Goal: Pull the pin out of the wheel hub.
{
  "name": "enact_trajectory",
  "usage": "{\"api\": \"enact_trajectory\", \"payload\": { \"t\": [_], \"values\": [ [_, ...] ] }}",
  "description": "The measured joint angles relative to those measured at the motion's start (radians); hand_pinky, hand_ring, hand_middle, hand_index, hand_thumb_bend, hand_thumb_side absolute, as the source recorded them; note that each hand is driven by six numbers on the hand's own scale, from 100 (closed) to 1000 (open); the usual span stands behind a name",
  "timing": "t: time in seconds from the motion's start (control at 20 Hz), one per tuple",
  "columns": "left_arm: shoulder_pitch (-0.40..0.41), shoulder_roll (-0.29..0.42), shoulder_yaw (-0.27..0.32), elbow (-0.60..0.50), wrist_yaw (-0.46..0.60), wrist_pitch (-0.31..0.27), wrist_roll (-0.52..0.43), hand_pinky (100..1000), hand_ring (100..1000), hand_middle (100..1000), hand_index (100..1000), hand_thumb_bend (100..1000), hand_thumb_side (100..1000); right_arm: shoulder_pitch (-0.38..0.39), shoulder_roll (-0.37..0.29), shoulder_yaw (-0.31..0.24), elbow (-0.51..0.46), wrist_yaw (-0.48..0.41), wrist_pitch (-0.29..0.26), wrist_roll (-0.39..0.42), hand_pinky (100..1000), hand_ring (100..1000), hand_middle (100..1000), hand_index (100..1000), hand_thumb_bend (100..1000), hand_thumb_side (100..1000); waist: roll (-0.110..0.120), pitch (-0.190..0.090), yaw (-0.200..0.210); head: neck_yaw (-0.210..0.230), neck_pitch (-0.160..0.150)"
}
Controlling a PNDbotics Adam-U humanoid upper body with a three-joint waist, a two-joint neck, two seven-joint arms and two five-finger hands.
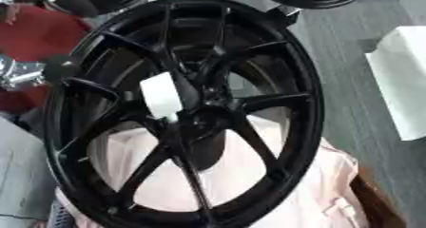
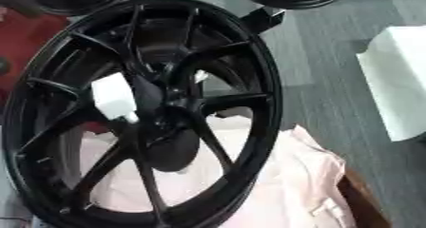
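Black wheel hub (image 1: 187,113) fills view; white pin (image 1: 161,97) near centre; no hand visible.

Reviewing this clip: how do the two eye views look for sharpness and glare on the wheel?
Left eye view: the large black spoked wheel is soft-edged, with dull sheen along its rim; the white block-shaped piece near the hub is washed out, without surface detail. Right eye view: equally soft, and the dark hub blends into the spokes.

Wheel hub (image 1: 275,70) looks like metal w/ glossy black paint, smooth spokes. White piece (image 1: 161,97) near its centre, at 10 o'clock, seems matt plastic. Pink cloth (image 2: 299,184) at 6 o'clock is soft, wrinkled. Floor (image 1: 341,56) at 2 o'clock: grey, matt, rough like carpet.
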Motion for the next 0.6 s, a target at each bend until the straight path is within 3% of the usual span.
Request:
{"api": "enact_trajectory", "payload": {
  "t": [0.3, 0.45, 0.6],
  "values": [
    [-0.056, -0.003, -0.066, 0.000, -0.093, -0.041, -0.097, 829, 781, 755, 840, 396, 756, -0.009, 0.008, 0.009, 0.000, 0.001, 0.002, 0.007, 840, 725, 668, 740, 100, 501, 0.002, -0.003, -0.004, 0.005, 0.000],
    [-0.086, -0.020, -0.082, 0.000, -0.108, -0.047, -0.147, 834, 790, 768, 863, 414, 695, -0.009, 0.008, 0.009, 0.000, 0.002, 0.001, 0.009, 840, 725, 668, 740, 100, 504, 0.003, -0.004, -0.005, 0.006, 0.000],
    [-0.135, -0.047, -0.064, 0.000, -0.077, -0.039, -0.305, 836, 794, 771, 866, 423, 664, -0.008, 0.009, 0.009, 0.000, 0.004, 0.002, 0.010, 840, 725, 668, 740, 100, 504, 0.004, -0.004, 0.000, 0.002, 0.000]
  ]
}}
